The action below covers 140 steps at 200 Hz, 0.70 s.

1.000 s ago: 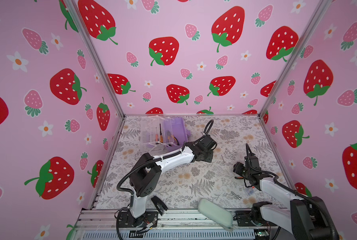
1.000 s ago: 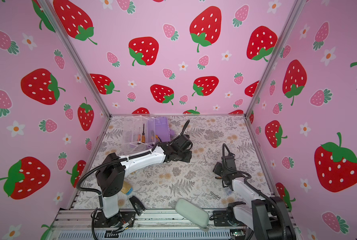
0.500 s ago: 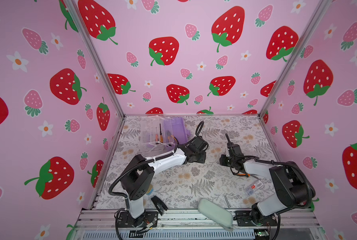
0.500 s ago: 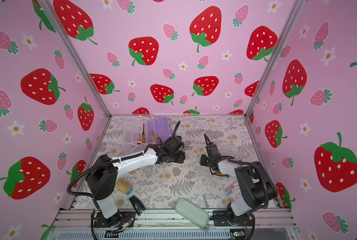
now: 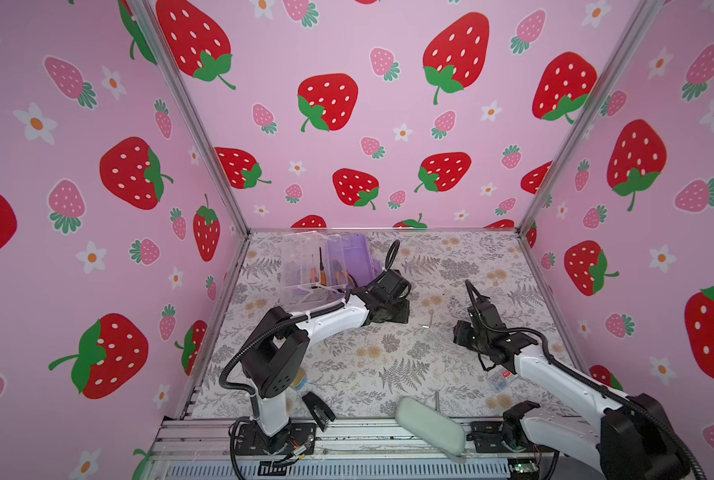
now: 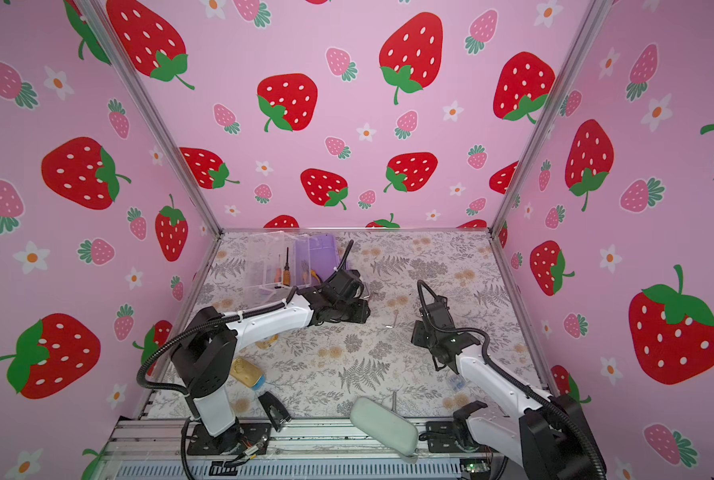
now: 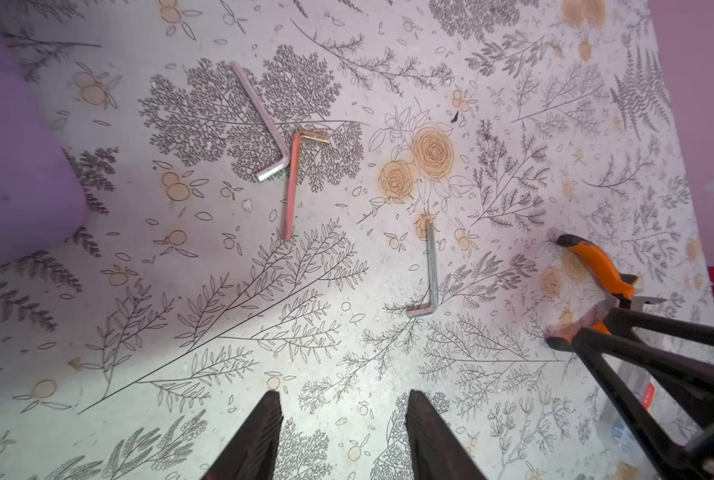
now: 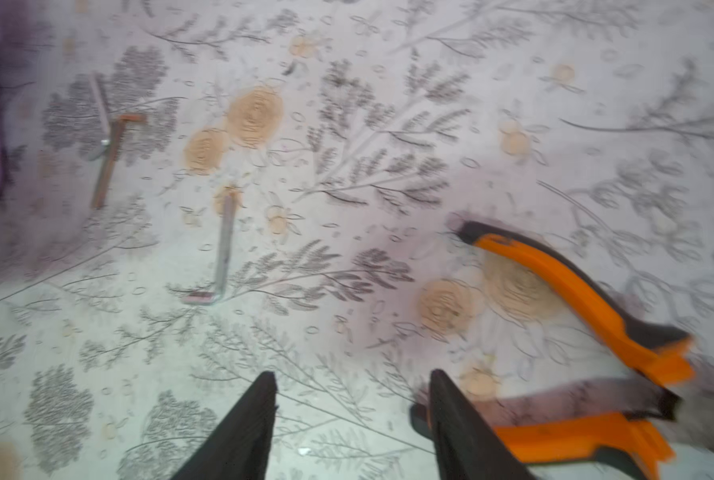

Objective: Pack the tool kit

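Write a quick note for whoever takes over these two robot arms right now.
Left gripper: open, empty, above the floral-print table.
Right gripper: open, empty, beside the orange-handled pliers lying on the table.
Lilac plastic tool case with clear lid: open at the back left.
Done: some orange-handled tools sit inside.
Left to do: pack the pliers and three loose L-shaped metal hex keys, then close the lid.

The walls (image 5: 263,62) are showing pink, dotted with red strawberries, green leaves and white flowers; the surface (image 5: 409,374) is carrying a pale print of grey ferns and tan roses; the tool kit (image 5: 353,259) is showing lilac and clear plastic; the pliers (image 8: 575,291) are showing orange-and-black handles; the pouch (image 5: 430,426) is showing pale green.
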Available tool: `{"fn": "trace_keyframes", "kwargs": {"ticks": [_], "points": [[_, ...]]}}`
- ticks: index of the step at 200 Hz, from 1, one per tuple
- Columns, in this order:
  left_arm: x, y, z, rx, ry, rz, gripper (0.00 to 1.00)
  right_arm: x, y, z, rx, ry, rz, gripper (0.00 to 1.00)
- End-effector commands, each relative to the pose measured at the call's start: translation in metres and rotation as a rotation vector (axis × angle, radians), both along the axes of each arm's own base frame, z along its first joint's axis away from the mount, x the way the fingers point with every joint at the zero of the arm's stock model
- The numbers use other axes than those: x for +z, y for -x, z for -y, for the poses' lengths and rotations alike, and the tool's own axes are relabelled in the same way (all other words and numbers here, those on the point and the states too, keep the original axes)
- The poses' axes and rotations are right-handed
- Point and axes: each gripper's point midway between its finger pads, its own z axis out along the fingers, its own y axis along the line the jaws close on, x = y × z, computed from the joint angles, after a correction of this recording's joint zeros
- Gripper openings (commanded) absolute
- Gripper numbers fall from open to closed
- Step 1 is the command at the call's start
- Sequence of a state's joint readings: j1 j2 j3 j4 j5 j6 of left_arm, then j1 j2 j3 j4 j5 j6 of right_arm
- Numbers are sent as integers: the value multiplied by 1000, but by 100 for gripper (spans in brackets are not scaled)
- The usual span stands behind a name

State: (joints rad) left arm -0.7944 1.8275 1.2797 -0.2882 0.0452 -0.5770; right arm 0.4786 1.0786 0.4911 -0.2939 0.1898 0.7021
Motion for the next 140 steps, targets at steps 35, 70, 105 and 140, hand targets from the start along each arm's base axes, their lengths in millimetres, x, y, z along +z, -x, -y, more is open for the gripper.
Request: {"fn": "trace_keyframes", "kwargs": {"ticks": [35, 70, 105, 140], "points": [[2, 0, 0, -6, 28, -2, 52, -25, 35, 46, -199, -6, -103, 79], [-1, 2, -2, -6, 30, -12, 52, -39, 27, 43, -187, -21, -140, 79], [0, 3, -9, 8, 16, -2, 53, -48, 7, 42, -165, -12, -125, 68], [2, 1, -14, 20, 11, -2, 53, -51, -12, 48, -143, 78, -134, 18]]}}
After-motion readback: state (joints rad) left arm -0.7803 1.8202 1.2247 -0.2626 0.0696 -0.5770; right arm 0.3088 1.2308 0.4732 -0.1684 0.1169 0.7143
